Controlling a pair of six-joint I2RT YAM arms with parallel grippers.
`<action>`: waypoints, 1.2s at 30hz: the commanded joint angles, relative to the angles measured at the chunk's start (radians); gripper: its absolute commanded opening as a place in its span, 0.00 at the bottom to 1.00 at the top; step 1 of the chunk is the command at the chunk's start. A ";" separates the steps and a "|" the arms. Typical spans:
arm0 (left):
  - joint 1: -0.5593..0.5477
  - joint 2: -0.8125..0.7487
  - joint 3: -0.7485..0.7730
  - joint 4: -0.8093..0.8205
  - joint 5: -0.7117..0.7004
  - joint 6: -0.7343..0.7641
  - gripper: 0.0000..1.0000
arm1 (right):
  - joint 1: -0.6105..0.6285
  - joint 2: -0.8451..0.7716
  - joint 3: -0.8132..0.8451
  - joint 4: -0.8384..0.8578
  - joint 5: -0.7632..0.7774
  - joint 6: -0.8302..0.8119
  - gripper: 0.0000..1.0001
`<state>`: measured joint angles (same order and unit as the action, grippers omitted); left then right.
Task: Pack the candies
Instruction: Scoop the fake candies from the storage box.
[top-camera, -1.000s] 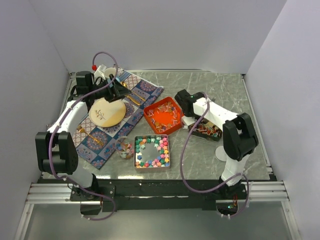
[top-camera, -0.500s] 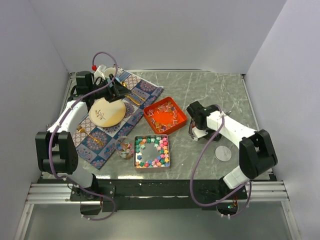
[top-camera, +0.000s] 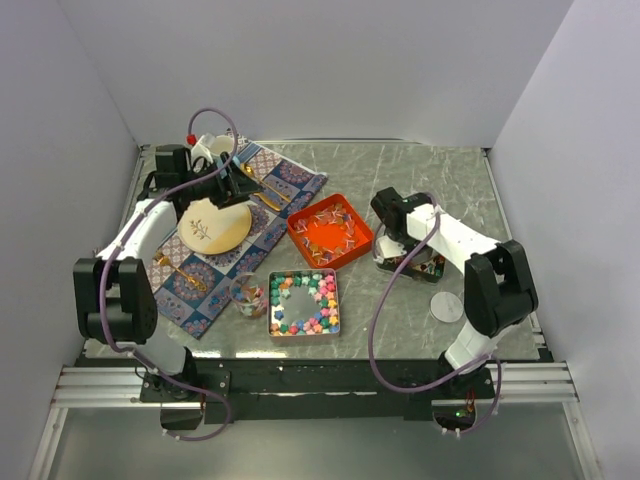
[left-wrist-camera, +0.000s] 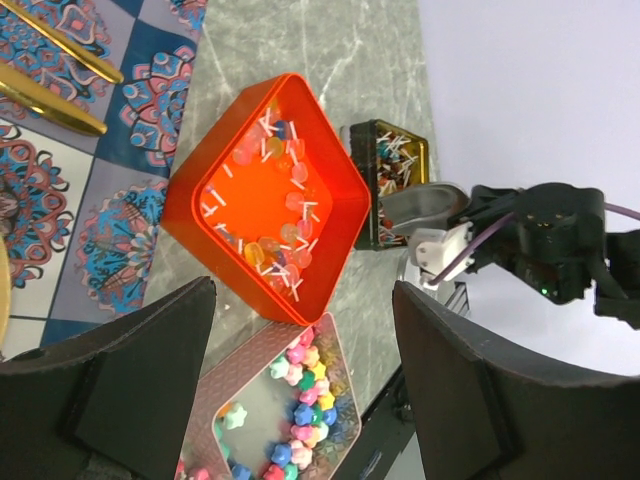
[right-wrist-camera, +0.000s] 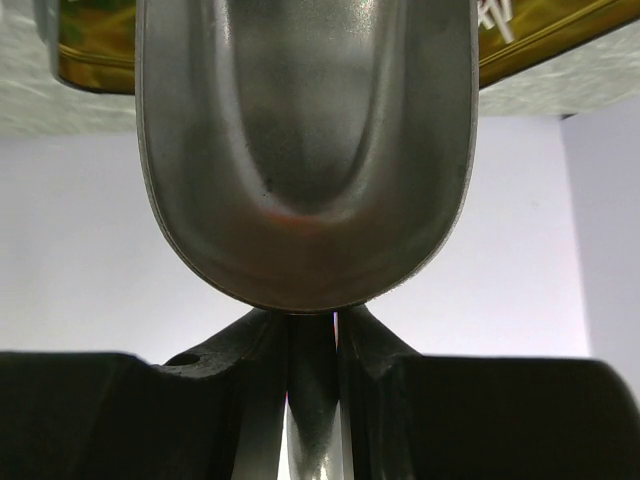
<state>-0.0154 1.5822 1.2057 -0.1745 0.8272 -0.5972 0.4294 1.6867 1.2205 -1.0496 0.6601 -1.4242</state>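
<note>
Grey marbled table (top-camera: 450, 180) carries a patterned cloth (top-camera: 295, 182) on its left half, laid at an angle. Orange tray (top-camera: 305, 212), square and set corner-on at the centre, holds thin wrapped pieces (top-camera: 345, 225) scattered round its inner walls, floor bare in the middle. Square tin (top-camera: 299, 298) sits just nearside of the tray, with pastel star candies (top-camera: 322, 290) banked along its sides. Dark tin (top-camera: 432, 268), to the right of the tray, holds more wrapped pieces, partly hidden under the right arm.

Right gripper (right-wrist-camera: 312, 330): jaws closed on the handle of a metal scoop (right-wrist-camera: 305, 150); the bowl points at the dark tin, whose gold edge shows on both sides of it. Whether the bowl touches the contents cannot be told. Left gripper (left-wrist-camera: 305, 300): jaws wide apart, holding nothing, hovering at the far rim of a cream plate (top-camera: 214, 223) on the cloth, well apart from all candies.

Small cup (top-camera: 249, 296) with coloured candies stands just left of the square tin, at the cloth's edge. White disc (top-camera: 447, 306) lies on the table nearside of the dark tin. Gold cutlery (top-camera: 268, 200) lies on the cloth beside the plate
</note>
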 joint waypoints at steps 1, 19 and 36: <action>0.003 0.022 0.072 -0.042 -0.016 0.056 0.77 | 0.011 0.053 -0.116 0.029 -0.362 0.125 0.00; 0.065 0.073 0.190 -0.227 -0.030 0.263 0.78 | -0.012 0.143 -0.159 0.227 -0.580 0.258 0.00; 0.097 0.147 0.316 -0.370 0.007 0.388 0.78 | -0.136 0.029 -0.240 0.413 -0.861 0.284 0.00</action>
<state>0.0650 1.7065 1.4403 -0.4896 0.7986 -0.2832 0.3080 1.6718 1.0527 -0.7506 0.1692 -1.1393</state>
